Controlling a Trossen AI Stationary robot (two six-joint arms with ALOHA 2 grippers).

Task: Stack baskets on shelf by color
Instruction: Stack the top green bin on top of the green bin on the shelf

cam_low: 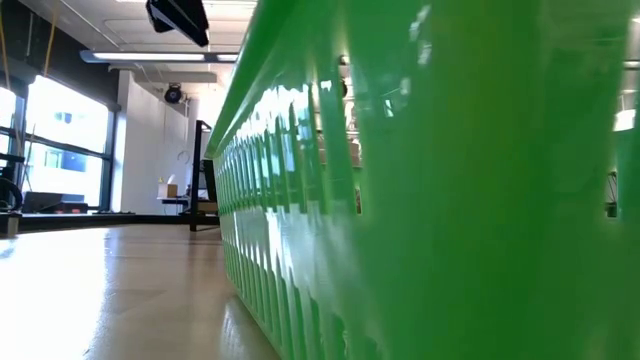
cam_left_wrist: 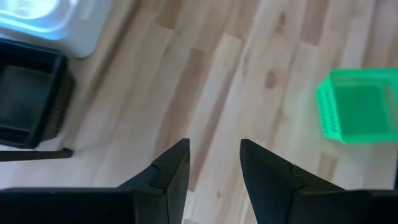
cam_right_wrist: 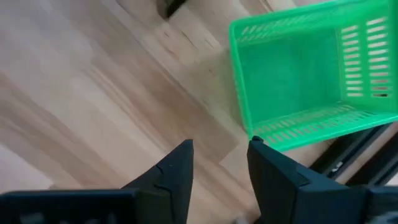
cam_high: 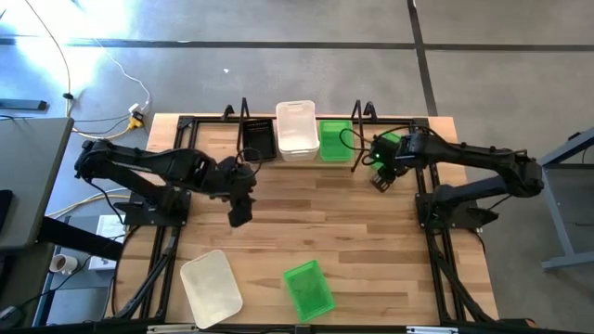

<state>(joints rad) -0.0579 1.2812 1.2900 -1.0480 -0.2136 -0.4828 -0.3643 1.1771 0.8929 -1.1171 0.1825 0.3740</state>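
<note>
End effectors both parted and empty, right end effector beside green basket right of shelf

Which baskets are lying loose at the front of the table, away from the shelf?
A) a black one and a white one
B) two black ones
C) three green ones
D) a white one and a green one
D: the overhead view shows only a white basket and a green basket there.

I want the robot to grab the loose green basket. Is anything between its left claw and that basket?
Nothing visible: only bare wooden table lies between the open left gripper and the green slotted plastic basket.
</note>
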